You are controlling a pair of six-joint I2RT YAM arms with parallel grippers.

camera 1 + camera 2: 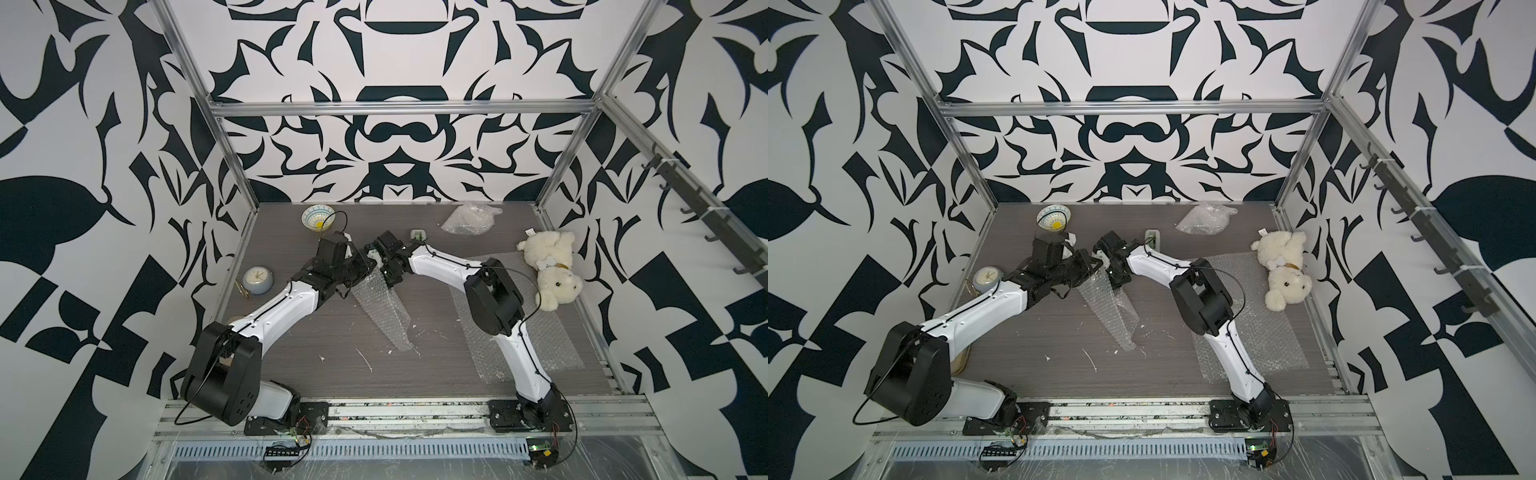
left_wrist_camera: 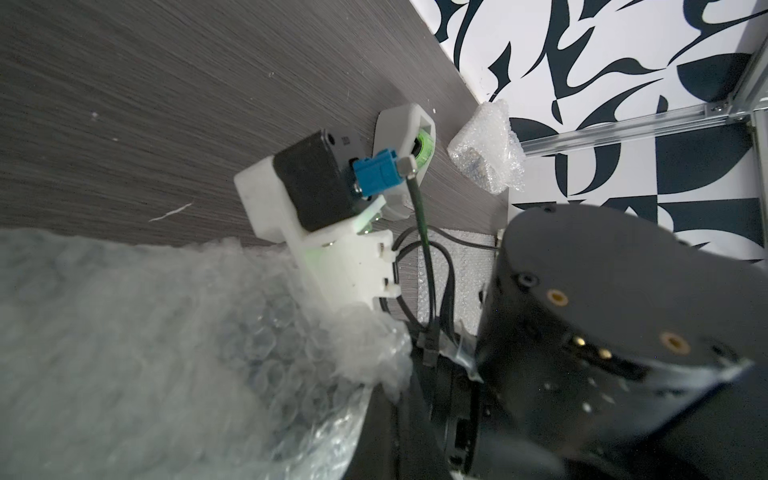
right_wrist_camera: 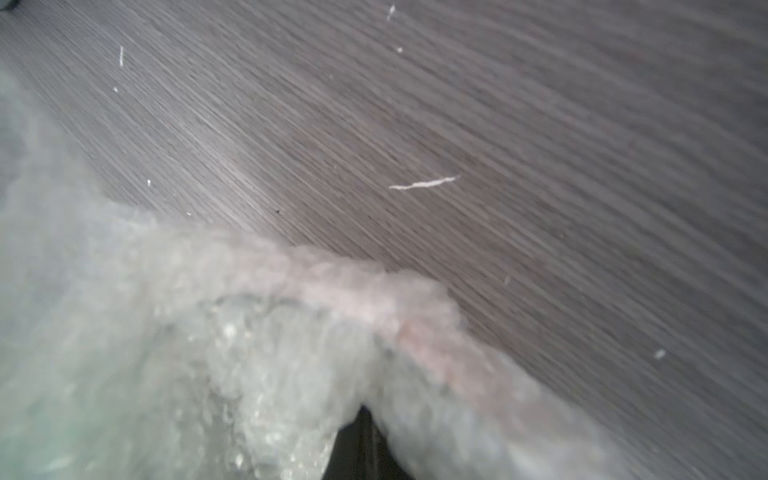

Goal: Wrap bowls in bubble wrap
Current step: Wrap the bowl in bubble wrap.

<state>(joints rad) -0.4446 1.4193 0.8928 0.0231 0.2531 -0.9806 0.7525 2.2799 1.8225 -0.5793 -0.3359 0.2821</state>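
A bubble wrap sheet (image 1: 384, 311) is pinched at its upper end by the closed left gripper (image 1: 362, 277) and the closed right gripper (image 1: 390, 279), which meet above the table (image 1: 291, 332). Its long axis slants down from the jaws, with the free end laid toward the arm bases. Beyond the left gripper a bowl (image 1: 318, 217) is set upright, with that arm's wrist between it and the sheet. An alarm clock (image 1: 257, 280), a crumpled bundle (image 1: 469, 218) and a teddy bear (image 1: 550, 266) are placed farther out.

Left arm (image 1: 286, 299), right arm (image 1: 440, 266), almost tip-to-tip.
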